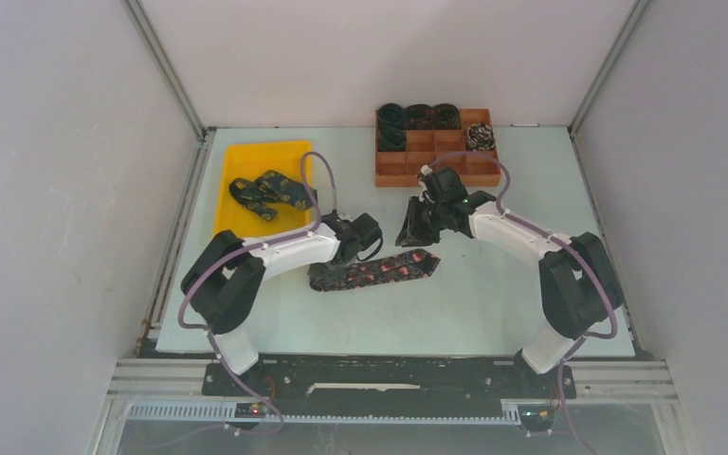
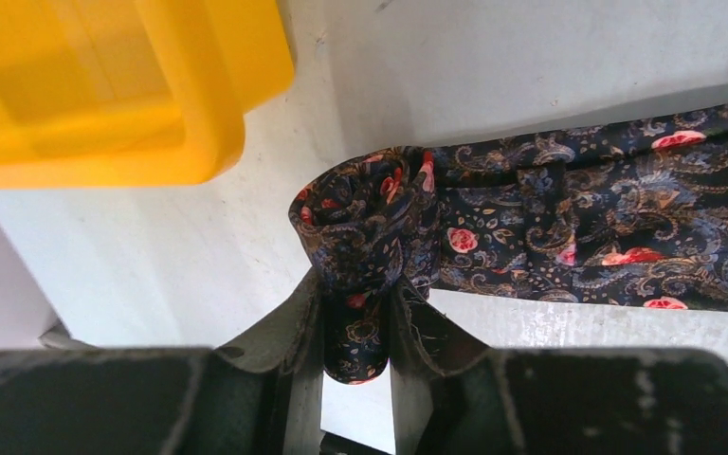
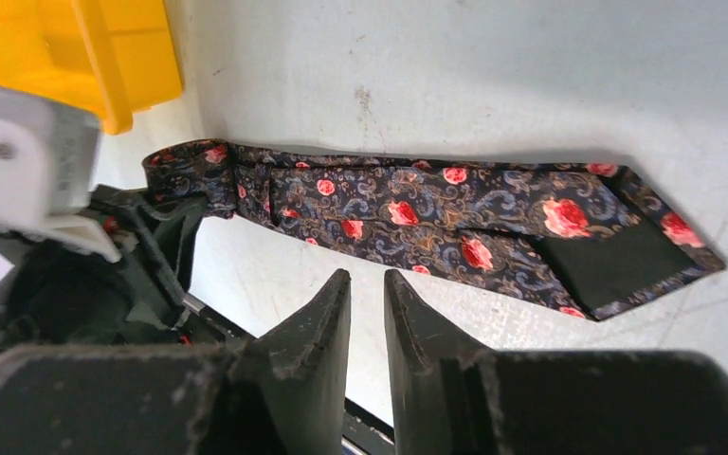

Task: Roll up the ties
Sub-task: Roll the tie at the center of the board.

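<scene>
A dark paisley tie with red flowers (image 1: pixel 379 271) lies flat on the table between the arms. Its left end is rolled into a small coil (image 2: pixel 370 223). My left gripper (image 2: pixel 355 308) is shut on that coil, which fills the gap between the jaws; it also shows in the top view (image 1: pixel 335 260). The tie's wide pointed end (image 3: pixel 616 251) lies flat with its black lining showing. My right gripper (image 3: pixel 367 284) hangs above the table near the tie's right end (image 1: pixel 416 233), its jaws a narrow gap apart and empty.
A yellow tray (image 1: pixel 246 161) at the back left holds one more unrolled tie (image 1: pixel 270 192); its corner shows in the left wrist view (image 2: pixel 104 104). A wooden compartment box (image 1: pixel 436 159) at the back holds several coiled ties (image 1: pixel 391 116).
</scene>
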Controlling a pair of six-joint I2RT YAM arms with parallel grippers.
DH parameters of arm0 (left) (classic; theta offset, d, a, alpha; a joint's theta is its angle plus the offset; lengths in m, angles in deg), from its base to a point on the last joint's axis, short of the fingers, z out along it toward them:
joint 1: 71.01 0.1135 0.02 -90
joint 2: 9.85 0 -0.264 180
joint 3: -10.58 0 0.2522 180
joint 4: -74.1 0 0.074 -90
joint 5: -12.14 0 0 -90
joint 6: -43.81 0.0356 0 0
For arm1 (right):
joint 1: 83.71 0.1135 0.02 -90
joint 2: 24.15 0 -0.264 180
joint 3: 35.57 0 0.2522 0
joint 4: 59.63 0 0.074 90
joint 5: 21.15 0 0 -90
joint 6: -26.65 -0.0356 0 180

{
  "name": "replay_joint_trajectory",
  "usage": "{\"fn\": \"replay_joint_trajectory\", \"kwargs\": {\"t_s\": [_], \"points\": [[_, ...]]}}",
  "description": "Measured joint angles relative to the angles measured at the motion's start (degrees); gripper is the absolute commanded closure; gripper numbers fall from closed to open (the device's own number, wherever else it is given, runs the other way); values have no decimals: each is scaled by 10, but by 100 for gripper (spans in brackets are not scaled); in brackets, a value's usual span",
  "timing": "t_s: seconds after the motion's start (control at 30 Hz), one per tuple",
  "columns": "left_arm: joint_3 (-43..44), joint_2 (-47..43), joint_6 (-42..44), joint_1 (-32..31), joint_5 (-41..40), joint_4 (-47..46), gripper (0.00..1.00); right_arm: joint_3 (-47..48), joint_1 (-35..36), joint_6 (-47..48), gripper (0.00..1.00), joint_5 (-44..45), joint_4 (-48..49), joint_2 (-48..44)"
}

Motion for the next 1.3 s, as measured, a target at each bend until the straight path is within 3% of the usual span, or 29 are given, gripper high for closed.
{"fn": "replay_joint_trajectory", "kwargs": {"t_s": [0.33,0.73,1.07,1.3], "points": [[81,90,-14,-47,-52,81,74,-34,-40,13,77,-4,-9,-63],[125,143,-14,-77,-47,102,67,-55,-64,24,78,-16,-20,-109],[130,148,-14,-80,-7,83,41,-63,-67,26,77,-19,-22,-122],[115,113,-14,-81,23,57,32,-63,-61,26,76,-21,-21,-127]]}}
